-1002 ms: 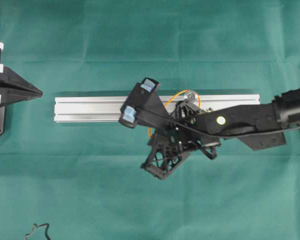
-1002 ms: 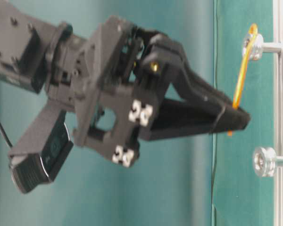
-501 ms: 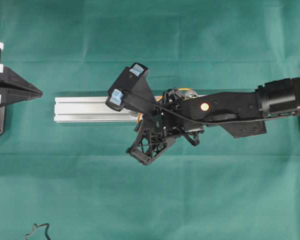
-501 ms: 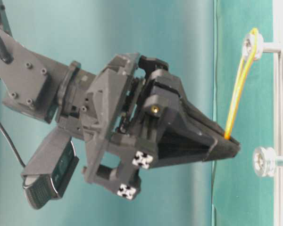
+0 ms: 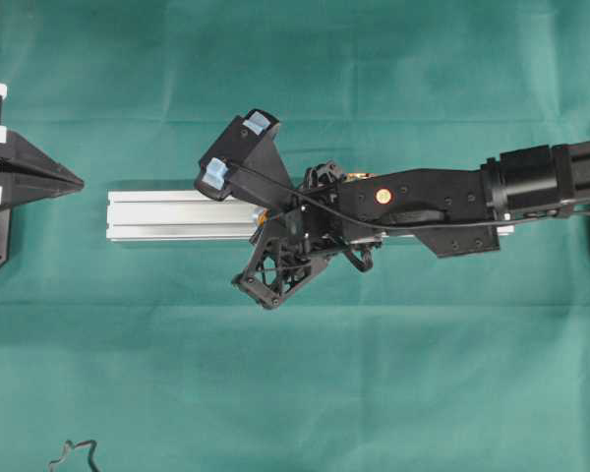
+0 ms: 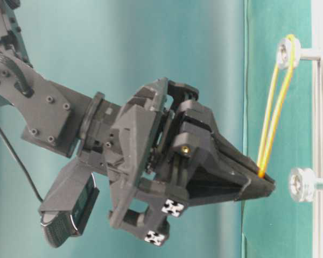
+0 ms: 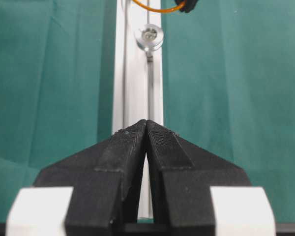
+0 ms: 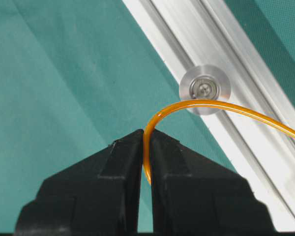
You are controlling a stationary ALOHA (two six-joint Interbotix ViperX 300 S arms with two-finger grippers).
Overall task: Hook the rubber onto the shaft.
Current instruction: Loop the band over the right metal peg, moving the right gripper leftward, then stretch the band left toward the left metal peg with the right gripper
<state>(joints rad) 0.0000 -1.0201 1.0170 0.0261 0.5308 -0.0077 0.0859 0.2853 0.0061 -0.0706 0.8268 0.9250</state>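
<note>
In the right wrist view, at the bottom of the frame, the right hand (image 8: pixel 143 147) is clamped on the orange rubber (image 8: pixel 196 104). The band arcs up and right across a silver shaft (image 8: pixel 205 89) on the rail (image 8: pixel 265 123). The left hand (image 7: pixel 146 129), fingers together and empty, sits at the rail's end over the green desk (image 5: pixel 295 393).
</note>
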